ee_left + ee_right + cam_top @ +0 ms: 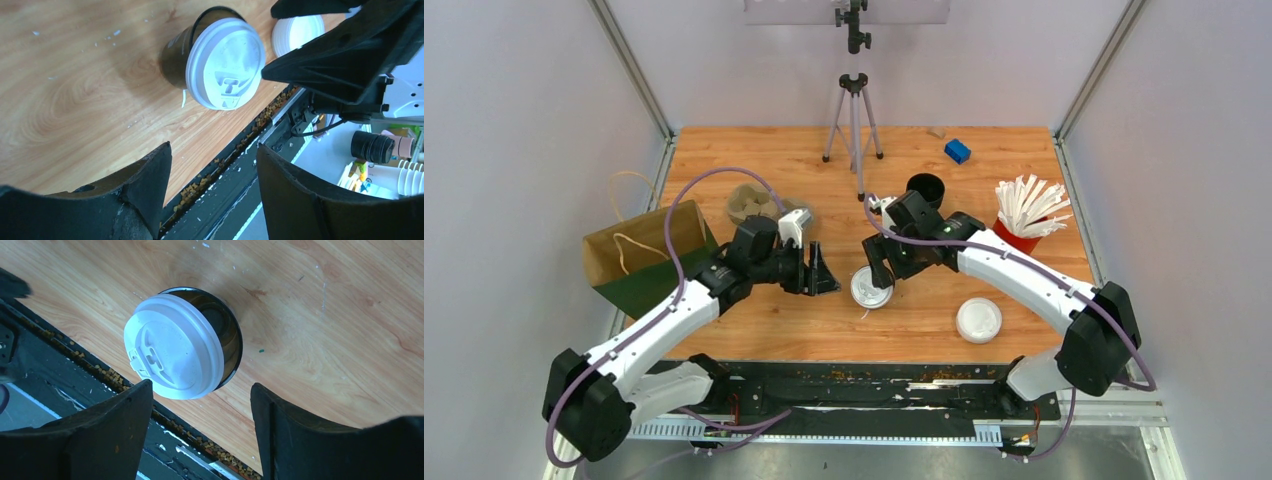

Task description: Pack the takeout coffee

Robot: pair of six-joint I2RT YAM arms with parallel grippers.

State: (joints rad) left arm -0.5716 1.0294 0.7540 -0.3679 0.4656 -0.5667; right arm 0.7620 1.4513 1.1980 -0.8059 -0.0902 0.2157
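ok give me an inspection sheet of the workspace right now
surface: wooden tabletop, white specks; brown crumbs at its near edge
job's things: one lidded coffee cup upright mid-table
clutter: paper bag, cardboard cup carrier, loose white lid, black cup stack, red cup of white sticks, blue block
grippers: left gripper and right gripper both open, either side of the cup, holding nothing
cables: purple cable looping along each arm
surroundings: tripod at back, pale walls
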